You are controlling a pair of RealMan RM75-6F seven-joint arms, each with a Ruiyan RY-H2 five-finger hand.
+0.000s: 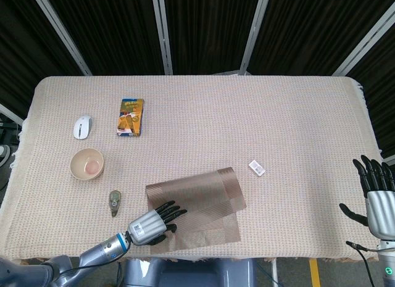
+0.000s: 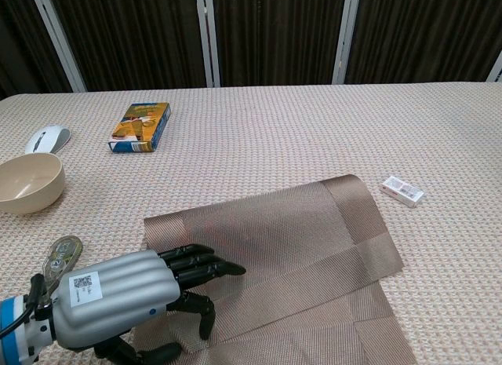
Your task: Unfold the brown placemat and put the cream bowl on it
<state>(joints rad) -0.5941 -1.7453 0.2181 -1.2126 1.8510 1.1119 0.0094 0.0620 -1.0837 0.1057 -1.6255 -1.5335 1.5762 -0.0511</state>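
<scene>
A desk (image 1: 296, 114) draped in a beige woven cloth fills both views, dark curtains behind its far edge. Near the front edge, a little left of centre, lies the brown placemat (image 1: 197, 197), still folded: its upper layer sits skewed over the lower one, the fold running along the far side, and a strip of the lower layer shows at the front right. The weave carries a darker border band round a lighter middle. The left hand (image 2: 118, 298) rests on the mat's front left corner, its dark fingers (image 2: 205, 264) lying flat on the upper layer with the thumb tucked beneath; whether they pinch the layer cannot be told. The right hand (image 1: 378, 200) hangs off the desk's right front corner, fingers spread and holding nothing. The cream bowl (image 1: 87, 163) stands upright well left of the mat, near the left edge. A colourful box (image 1: 130, 116) lies flat beyond it, toward the middle, with a white mouse (image 1: 82, 127) to its left. A small tape dispenser (image 1: 115, 202) lies between bowl and mat, just beside the left hand. A small white packet (image 1: 257, 168) lies just past the mat's right corner. Open cloth stretches across the far half and the whole right side.
</scene>
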